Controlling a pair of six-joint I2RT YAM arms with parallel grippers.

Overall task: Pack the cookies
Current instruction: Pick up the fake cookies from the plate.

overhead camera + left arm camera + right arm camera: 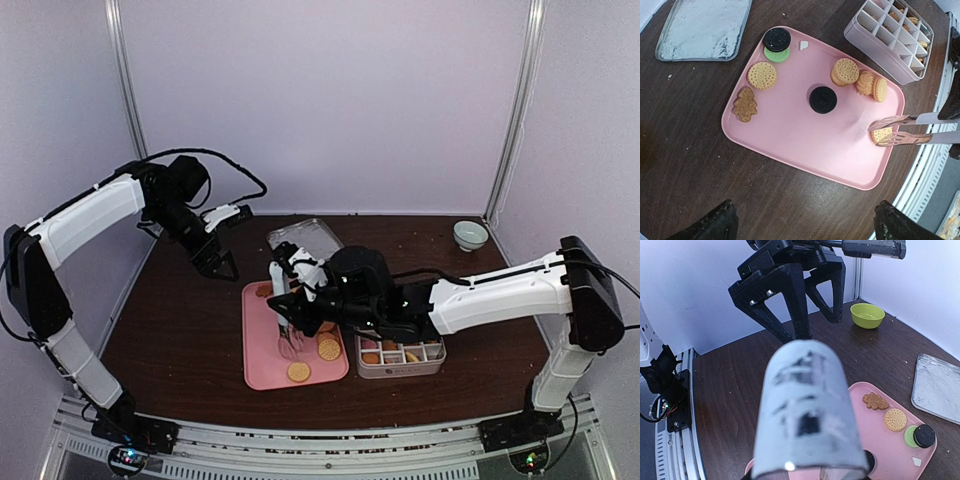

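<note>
The cookies lie on a pink tray (790, 135): a golden round (762, 75), a brown tree-shaped one (745, 104), black rounds (823, 99), a small stack (845, 71). My right gripper (291, 298) is shut on metal tongs (912, 127). The tong tips hover above and behind a golden cookie (881, 135) at the tray's near right edge. My left gripper (802, 220) is open and empty, held high above the table left of the tray (215, 262). In the right wrist view the blurred tong handle (807, 410) hides the jaws.
A grey compartment box (890, 42) holding some cookies stands right of the tray (400, 360). A foil lid (702, 27) lies behind the tray. A small green bowl (867, 315) sits at the back right corner (471, 235). White walls enclose the table.
</note>
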